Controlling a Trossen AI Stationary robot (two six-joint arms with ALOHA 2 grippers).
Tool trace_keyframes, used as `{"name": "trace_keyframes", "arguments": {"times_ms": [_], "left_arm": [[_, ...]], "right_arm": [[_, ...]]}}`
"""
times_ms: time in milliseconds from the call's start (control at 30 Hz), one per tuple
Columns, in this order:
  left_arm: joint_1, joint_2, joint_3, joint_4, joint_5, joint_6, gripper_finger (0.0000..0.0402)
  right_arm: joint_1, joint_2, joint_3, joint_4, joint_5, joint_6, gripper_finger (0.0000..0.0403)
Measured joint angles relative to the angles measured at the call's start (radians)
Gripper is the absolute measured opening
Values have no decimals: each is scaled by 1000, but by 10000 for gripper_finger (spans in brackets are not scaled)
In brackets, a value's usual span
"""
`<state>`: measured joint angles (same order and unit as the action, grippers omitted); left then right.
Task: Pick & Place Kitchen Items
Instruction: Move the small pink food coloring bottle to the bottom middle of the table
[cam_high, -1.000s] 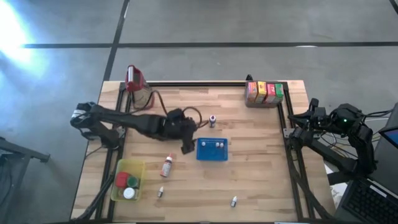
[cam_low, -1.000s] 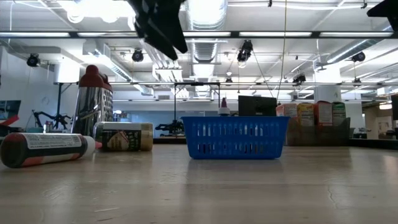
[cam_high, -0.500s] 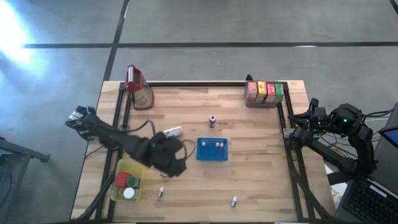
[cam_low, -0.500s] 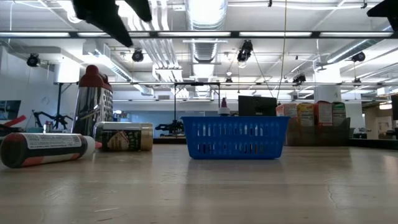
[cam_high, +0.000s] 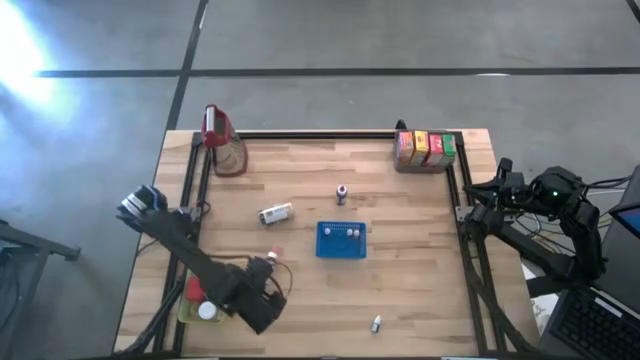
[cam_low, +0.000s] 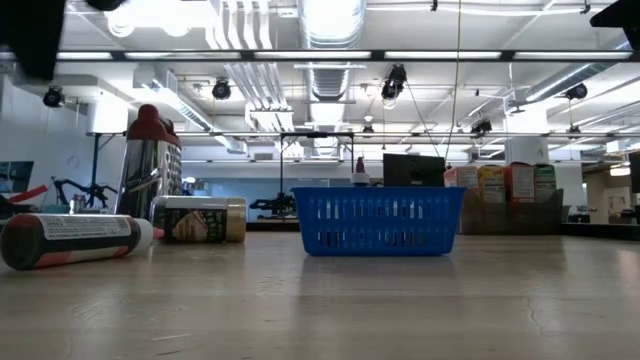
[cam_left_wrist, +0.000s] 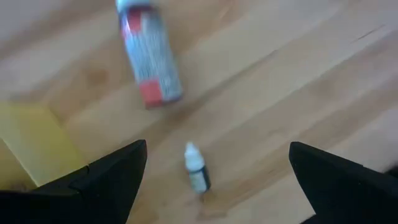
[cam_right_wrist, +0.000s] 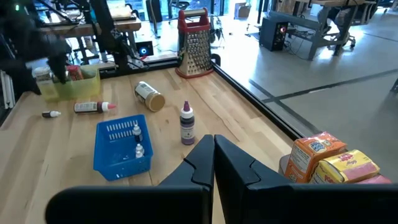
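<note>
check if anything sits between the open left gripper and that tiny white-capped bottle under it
Nothing visible does. The left gripper hangs open over the tiny bottle; only that bottle and bare wood show between its fingers, and the red tube lies farther off.

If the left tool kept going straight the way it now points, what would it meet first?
Most likely the tiny white-capped dropper bottle lying on the table, centred between the open left tool's fingers. The red-labelled bottle lies beyond it. Depth is unclear, so the bare wood beside it is possible.
</note>
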<state>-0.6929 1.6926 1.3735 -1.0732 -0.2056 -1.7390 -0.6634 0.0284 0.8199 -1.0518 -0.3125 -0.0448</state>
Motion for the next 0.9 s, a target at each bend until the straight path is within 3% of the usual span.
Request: {"name": "trace_keyframes", "arguments": {"times_ms": [433,900], "left_arm": [[0,209,45,-1,250,-44,399],[53,228,-9,-1,287,9,399]], "right_arm": [[0,0,0,0,0,0,8],[0,0,0,0,0,0,8]]}}
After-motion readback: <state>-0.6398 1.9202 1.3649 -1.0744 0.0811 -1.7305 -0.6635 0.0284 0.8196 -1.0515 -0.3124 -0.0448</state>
